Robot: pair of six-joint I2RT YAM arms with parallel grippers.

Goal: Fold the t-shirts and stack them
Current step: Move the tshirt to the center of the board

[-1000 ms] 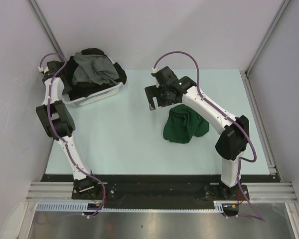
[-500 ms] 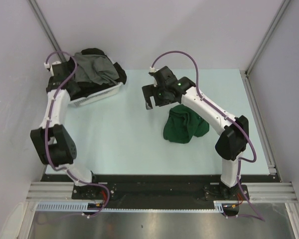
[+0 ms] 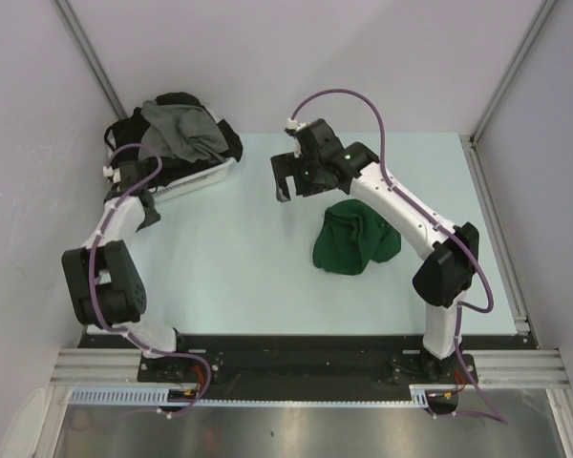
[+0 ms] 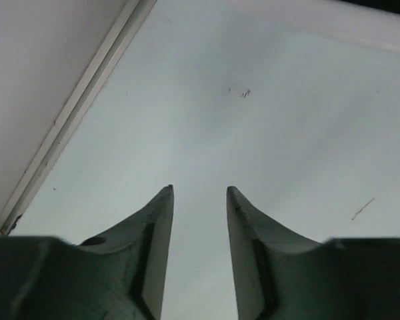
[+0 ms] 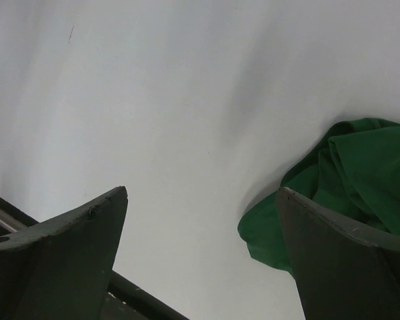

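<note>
A crumpled dark green t-shirt lies on the pale table, right of centre. It also shows in the right wrist view as the green t-shirt. A grey t-shirt lies heaped on black t-shirts in the white basket at the back left. My left gripper hovers over bare table just in front of the basket, open a moderate width with nothing between its fingers. My right gripper hangs wide open and empty, up and to the left of the green t-shirt.
Grey walls with metal posts close in the table on the left, back and right. A wall seam runs close to my left gripper. The arm bases and a black rail line the near edge.
My left arm has pulled back out of the basket toward the near side and slightly right, and its jaws have narrowed, holding nothing. My right gripper has shifted slightly toward the back.
</note>
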